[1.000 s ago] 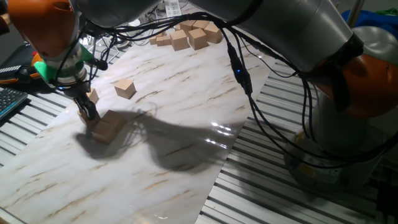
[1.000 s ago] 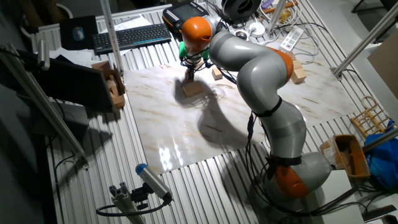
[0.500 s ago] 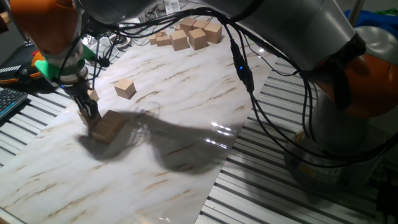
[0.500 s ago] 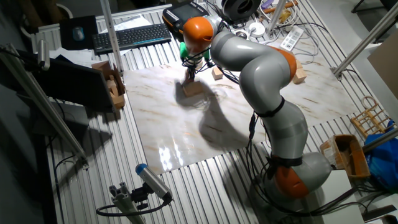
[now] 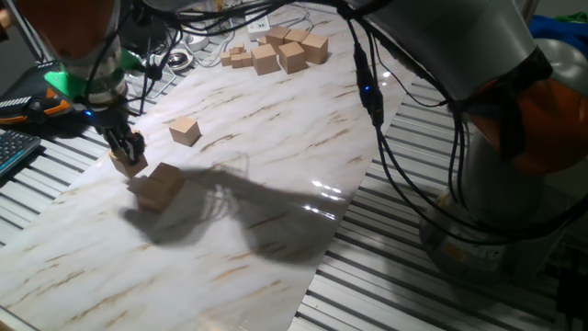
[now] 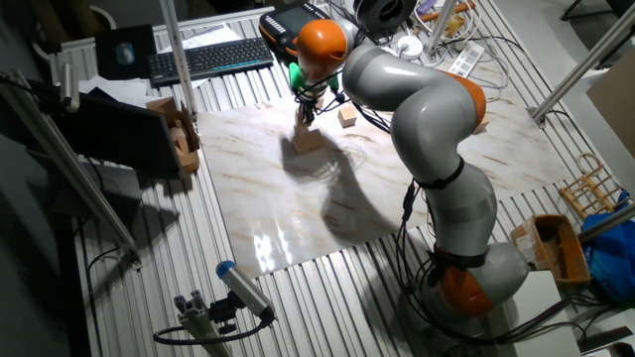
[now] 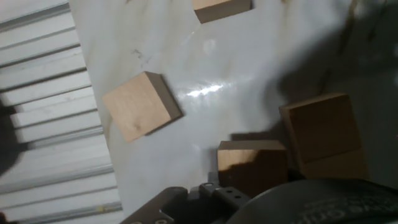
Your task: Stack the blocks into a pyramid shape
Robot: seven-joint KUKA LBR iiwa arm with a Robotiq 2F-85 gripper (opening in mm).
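Note:
My gripper point(image 5: 126, 156) hangs over the near-left part of the marble board, shut on one tan block point(image 5: 129, 166), which it holds just above the board. In the hand view this block point(image 7: 252, 167) sits right at the fingers. To its right stands a small group point(image 5: 161, 182) of tan blocks, side by side point(image 7: 322, 130). It also shows in the other fixed view point(image 6: 310, 142), below the gripper point(image 6: 305, 117). A loose block point(image 7: 138, 106) lies near the board's edge. Another loose block point(image 5: 185, 130) lies farther back.
Several more wooden blocks point(image 5: 280, 51) lie at the board's far end. A keyboard point(image 5: 14, 152) and cables point(image 5: 175, 57) lie off the board's left edge. The marble board point(image 5: 276, 175) rests on a slatted metal table point(image 5: 386, 276). The arm casts a wide shadow across the board.
My gripper has risen from the left side of the group and moved a little back and left, with a block in its fingers. The group and the loose blocks stay put.

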